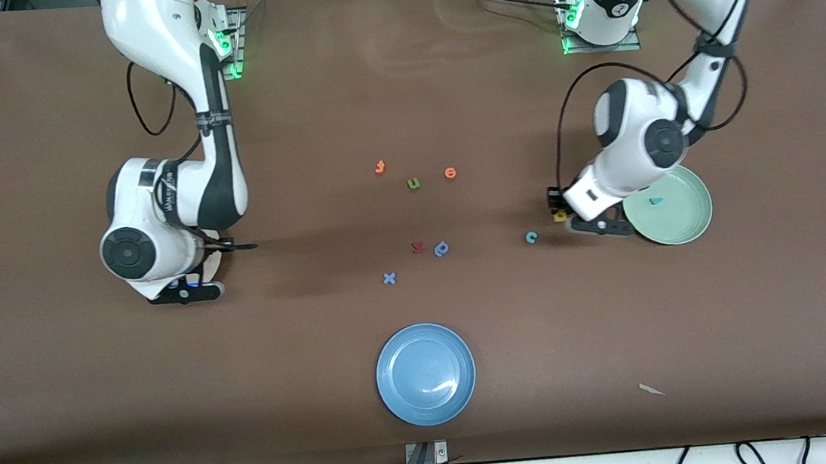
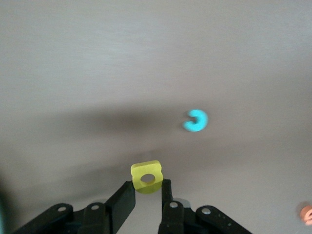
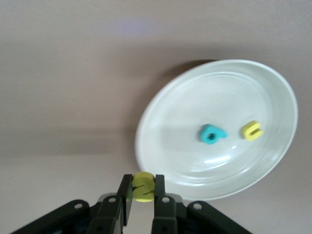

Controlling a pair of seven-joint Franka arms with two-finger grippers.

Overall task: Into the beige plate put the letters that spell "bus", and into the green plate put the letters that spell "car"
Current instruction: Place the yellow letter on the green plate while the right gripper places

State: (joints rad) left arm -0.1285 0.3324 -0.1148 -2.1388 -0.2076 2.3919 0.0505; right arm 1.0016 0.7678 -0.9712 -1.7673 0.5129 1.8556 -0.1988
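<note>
My right gripper (image 3: 143,185) is shut on the yellow "s" (image 3: 144,187) and hangs at the edge of the beige plate (image 3: 161,117). In that plate lie the teal "b" (image 3: 211,133) and the yellow "u" (image 3: 252,130). In the front view the right arm covers most of this plate (image 1: 214,263). My left gripper (image 2: 147,184) is shut on the yellow "a" (image 2: 146,176), held just above the table beside the green plate (image 1: 685,225). The teal "r" (image 1: 655,201) lies in the green plate. The teal "c" (image 1: 531,236) rests on the table close to the left gripper (image 1: 561,215).
Loose letters lie mid-table: an orange one (image 1: 379,167), an olive "u" (image 1: 414,183), an orange "e" (image 1: 450,173), a red one (image 1: 418,247), a blue "p" (image 1: 442,249) and a blue "x" (image 1: 389,278). A blue plate (image 1: 398,392) sits nearest the front camera.
</note>
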